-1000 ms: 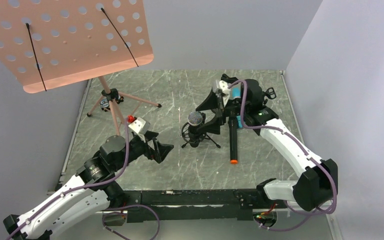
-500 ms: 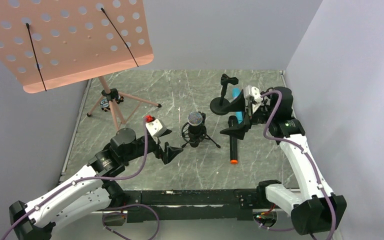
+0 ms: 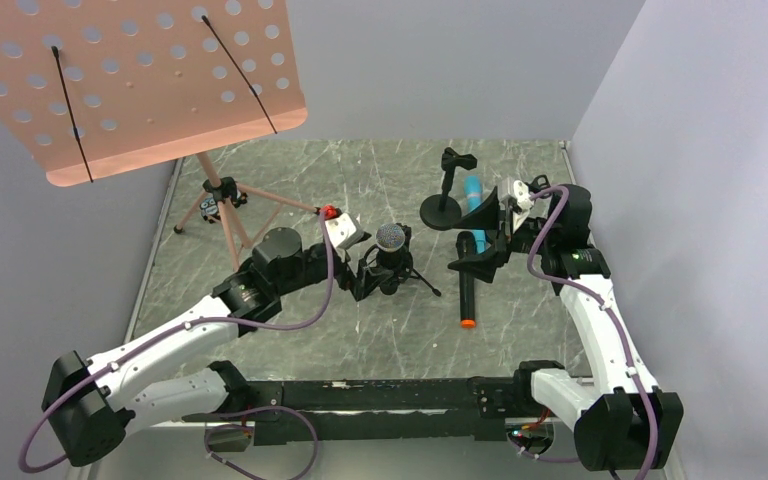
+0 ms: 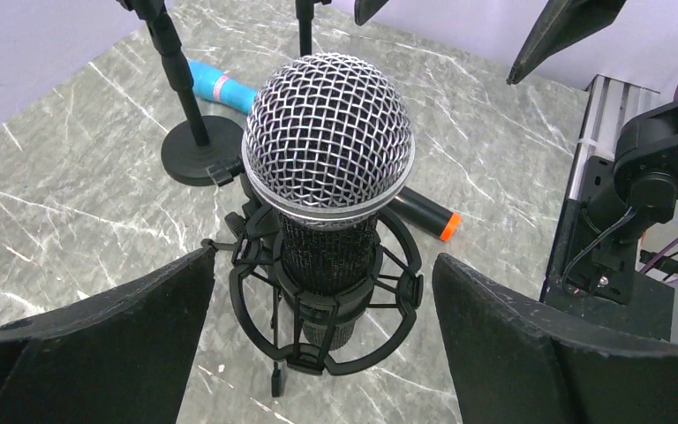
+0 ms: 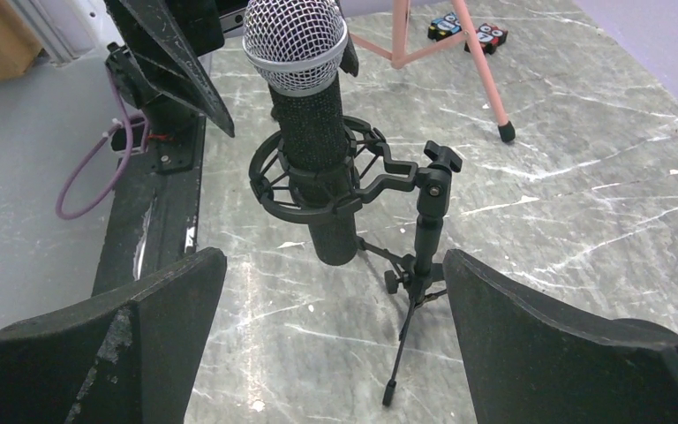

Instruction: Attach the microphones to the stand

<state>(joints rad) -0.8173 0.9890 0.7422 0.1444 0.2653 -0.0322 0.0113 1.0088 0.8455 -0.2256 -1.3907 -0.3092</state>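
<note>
The black microphone with the silver mesh head (image 3: 391, 237) stands upright in the shock mount (image 4: 327, 291) of a small tripod stand (image 5: 419, 265). My left gripper (image 3: 368, 278) is open, its jaws on either side of that mount without touching it (image 4: 325, 265). The all-black microphone with the orange end (image 3: 467, 285) lies on the table. The blue microphone (image 3: 473, 190) lies beside an empty round-base stand (image 3: 442, 210). My right gripper (image 3: 475, 245) is open and empty above the black microphone, facing the tripod stand (image 5: 334, 265).
A pink music stand with a perforated desk (image 3: 130, 80) and tripod legs (image 3: 225, 200) stands at the back left. Grey walls close the table on the left, back and right. The black arm rail (image 3: 390, 395) runs along the near edge.
My left arm has reached forward and right, bringing its open jaws up to the microphone in the tripod stand. My right gripper has drawn back from the round-base stand toward the right.
</note>
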